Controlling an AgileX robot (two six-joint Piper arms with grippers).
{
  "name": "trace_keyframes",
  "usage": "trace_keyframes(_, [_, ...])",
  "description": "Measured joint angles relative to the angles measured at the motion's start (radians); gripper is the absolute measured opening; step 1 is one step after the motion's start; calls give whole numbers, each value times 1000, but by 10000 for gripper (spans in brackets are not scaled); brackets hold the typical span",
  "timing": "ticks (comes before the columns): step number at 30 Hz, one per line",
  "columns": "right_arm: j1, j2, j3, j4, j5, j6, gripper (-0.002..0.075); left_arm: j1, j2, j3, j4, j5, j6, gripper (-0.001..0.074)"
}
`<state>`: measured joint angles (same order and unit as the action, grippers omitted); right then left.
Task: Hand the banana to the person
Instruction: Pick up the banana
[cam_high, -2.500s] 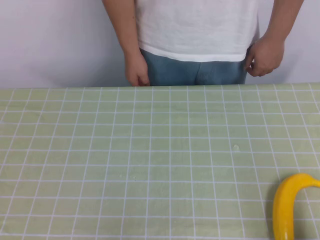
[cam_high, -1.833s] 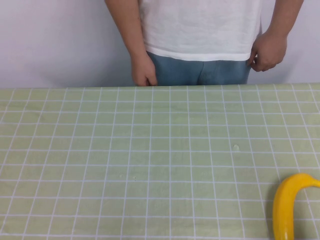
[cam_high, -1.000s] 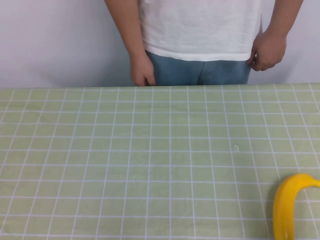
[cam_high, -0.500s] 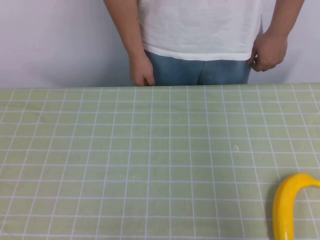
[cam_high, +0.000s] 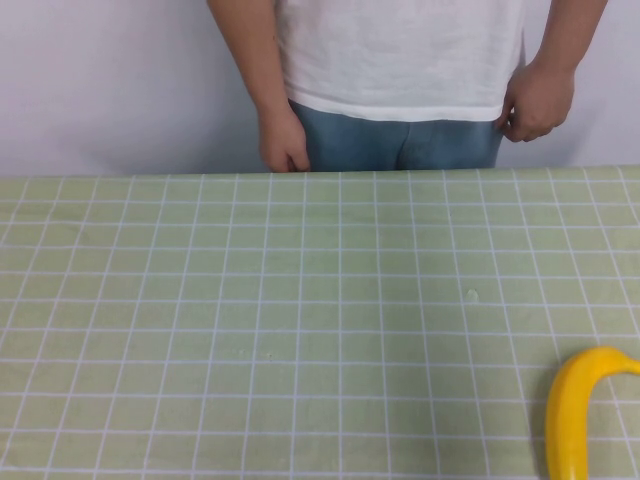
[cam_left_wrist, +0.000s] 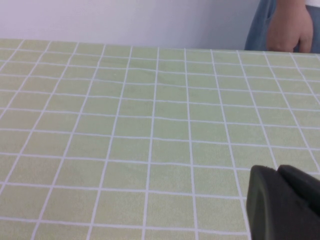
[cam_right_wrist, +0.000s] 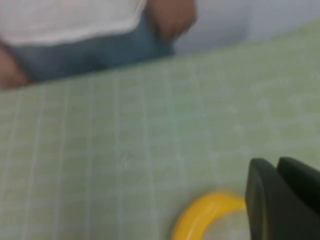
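Observation:
The banana (cam_high: 566, 410) is bright yellow and curved and lies on the green checked tablecloth (cam_high: 300, 300) at the near right corner, partly cut off by the picture's edge. It also shows in the right wrist view (cam_right_wrist: 200, 216), just beside my right gripper (cam_right_wrist: 277, 162), whose dark fingers stand together and hold nothing. The person (cam_high: 400, 60), in a white T-shirt and blue jeans, stands behind the far edge with both hands down at the hips. My left gripper (cam_left_wrist: 277, 170) is shut and empty, low over the cloth on the left side. Neither gripper shows in the high view.
The person's hand (cam_left_wrist: 287, 30) hangs just past the table's far edge (cam_high: 320, 172). A plain white wall (cam_high: 110, 80) is behind. A small speck (cam_high: 471, 294) lies on the cloth right of the middle.
The person shifted slightly to the right early on and has since stood still. The banana has not moved.

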<state>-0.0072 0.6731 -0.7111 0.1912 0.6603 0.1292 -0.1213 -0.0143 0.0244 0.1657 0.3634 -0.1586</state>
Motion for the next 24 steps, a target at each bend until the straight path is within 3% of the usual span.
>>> trace_keyframes(3, [0, 81, 0, 144, 128, -174, -3, 0, 0, 0, 0, 0, 0, -4])
trace_keyframes(6, [7, 163, 0, 216, 205, -217, 41, 0, 0, 0, 0, 0, 0, -4])
trace_keyframes(14, [178, 361, 0, 214, 247, -160, 413, 0, 0, 0, 0, 0, 0, -4])
trace_keyframes(20, [321, 501, 0, -71, 198, 172, 425, 0, 0, 0, 0, 0, 0, -4])
trace_keyframes(24, [356, 594, 0, -81, 124, 199, 425, 0, 0, 0, 0, 0, 0, -4])
